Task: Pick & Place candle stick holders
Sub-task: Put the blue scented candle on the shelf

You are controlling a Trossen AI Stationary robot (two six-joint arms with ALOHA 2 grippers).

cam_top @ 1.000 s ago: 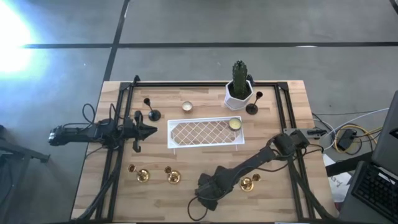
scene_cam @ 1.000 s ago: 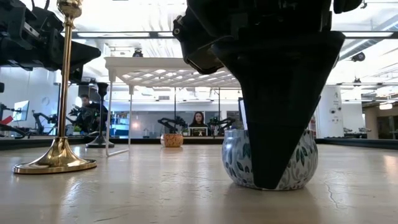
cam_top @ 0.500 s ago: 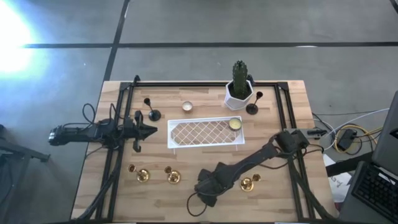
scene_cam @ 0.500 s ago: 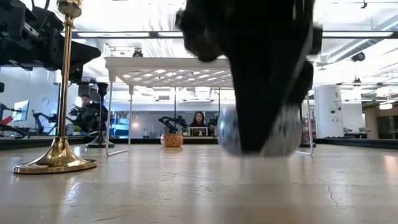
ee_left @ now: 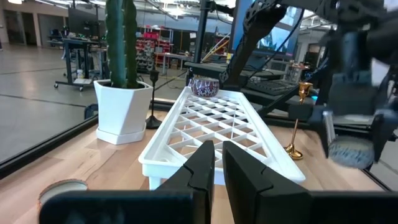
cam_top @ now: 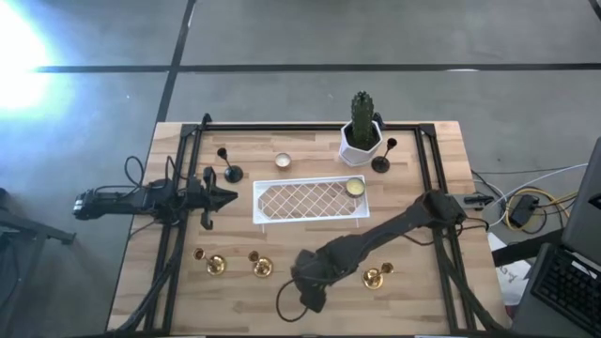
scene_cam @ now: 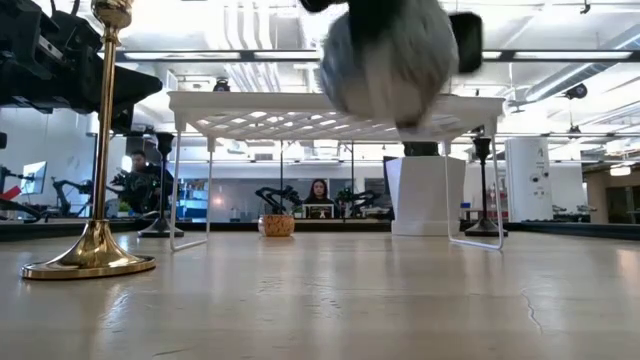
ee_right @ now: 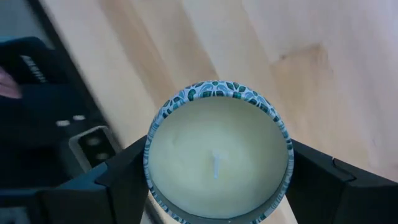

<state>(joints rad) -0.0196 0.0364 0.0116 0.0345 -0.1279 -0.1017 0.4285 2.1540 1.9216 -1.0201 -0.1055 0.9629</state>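
Near the desk's (cam_top: 441, 282) front edge, right gripper (cam_top: 308, 282) lifted clear of the wood, jaws clamped on a patterned candle tin (ee_right: 217, 158). At the left side, left gripper (cam_top: 225, 197) parked beside a black holder (cam_top: 232, 172), jaws nearly together and empty. Along the front, 3 gold holders (cam_top: 216, 266) standing untouched, 2 left of the raised tin and 1 right; second black holder (cam_top: 380, 162) beside the cactus pot (cam_top: 361, 141), behind the white rack (cam_top: 310, 199).

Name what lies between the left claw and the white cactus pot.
In the high view, a round pale tealight lies between the left claw and white geometric cactus pot.
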